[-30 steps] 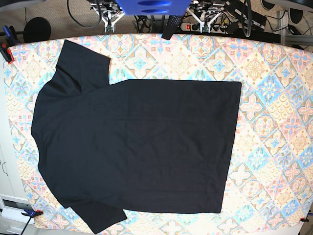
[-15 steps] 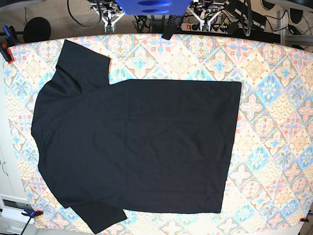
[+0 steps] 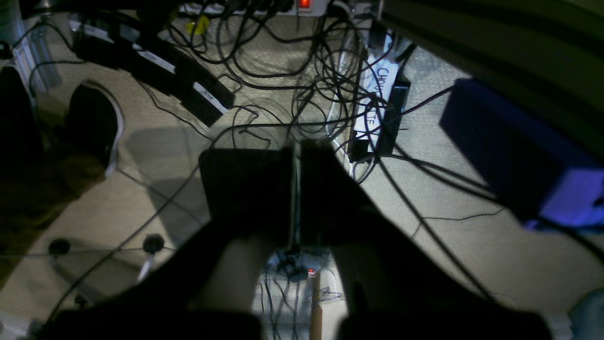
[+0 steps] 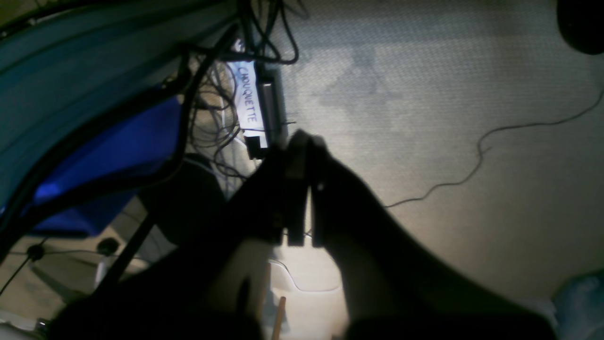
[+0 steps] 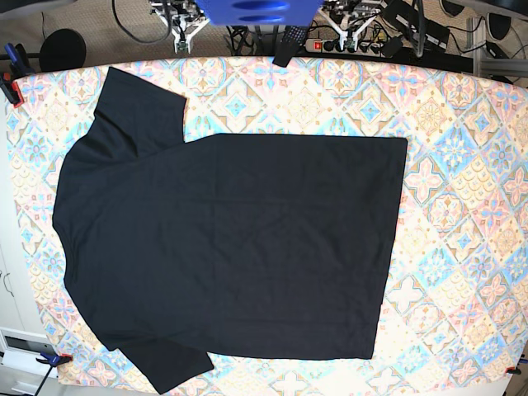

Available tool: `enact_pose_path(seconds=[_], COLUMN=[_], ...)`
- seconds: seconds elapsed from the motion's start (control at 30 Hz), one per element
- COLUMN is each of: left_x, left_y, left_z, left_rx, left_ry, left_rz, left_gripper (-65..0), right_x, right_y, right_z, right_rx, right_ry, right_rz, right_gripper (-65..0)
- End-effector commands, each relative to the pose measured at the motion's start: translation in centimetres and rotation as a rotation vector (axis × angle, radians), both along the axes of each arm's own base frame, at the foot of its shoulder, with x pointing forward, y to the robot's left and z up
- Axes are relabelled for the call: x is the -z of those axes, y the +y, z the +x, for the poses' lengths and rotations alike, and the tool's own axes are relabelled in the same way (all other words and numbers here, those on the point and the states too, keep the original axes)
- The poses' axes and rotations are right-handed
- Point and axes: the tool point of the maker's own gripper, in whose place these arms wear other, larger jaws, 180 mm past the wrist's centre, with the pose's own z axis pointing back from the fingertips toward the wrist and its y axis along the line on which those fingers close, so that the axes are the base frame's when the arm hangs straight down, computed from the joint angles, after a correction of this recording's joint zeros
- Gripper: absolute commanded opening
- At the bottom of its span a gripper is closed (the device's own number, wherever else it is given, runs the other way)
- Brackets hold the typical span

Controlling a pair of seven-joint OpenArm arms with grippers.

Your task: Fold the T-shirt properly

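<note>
In the left wrist view, the left hand (image 3: 296,189) was closed with its two dark fingers together, holding nothing, above a carpeted floor strewn with cables. In the right wrist view, the right hand (image 4: 302,189) was likewise closed and empty over bare carpet. In the base view, the T-shirt (image 5: 231,247) lay spread flat on the patterned desk (image 5: 462,206), collar toward the left; the soft, light, limp cloth would likely sag and crease, so pinching sleeve, shoulder or hem edges looked best.

Probably a robotics lab: tangled cables (image 3: 302,71) and a power strip (image 3: 302,4) (switch lit red) on carpet.
</note>
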Motion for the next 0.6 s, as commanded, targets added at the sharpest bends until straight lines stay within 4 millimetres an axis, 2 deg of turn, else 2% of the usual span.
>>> enact_pose_path(seconds=[0.0,0.07,0.17,0.3,0.4,0.57], left_x=[-0.3,-1.0,-2.2,-3.8,-5.3,-8.5], left_y=[0.9,2.9,4.5,6.5,7.5,7.8], left_z=[-1.7,-2.5,-3.8,-5.7,-6.3,-6.3], left_rx=[0.008,0.022,0.043,0.067,0.093,0.141], left_ry=[0.019,-0.002,-0.03,-0.045,-0.072,-0.147], left_rz=[0.017,0.047,0.071,0.098,0.11,0.111], left_gripper=[-64.3,-64.3,-64.3,-64.3,-64.3,-64.3], right_x=[-0.2,-0.5,-1.2,-2.3,-3.4,-5.5], right_y=[-0.2,-1.2,-3.9,-5.9,-8.0,-10.0], right_z=[-3.1,-5.0,-6.1,-7.2,-8.2,-8.9], right_rx=[-0.002,-0.007,-0.023,-0.04,-0.065,-0.103], right_ry=[0.056,0.075,0.047,0.016,0.002,-0.045], right_rz=[-0.005,-0.02,-0.065,-0.098,-0.131,-0.164], right_gripper=[-64.7,-64.7,-64.7,-65.0,-65.0,-65.0])
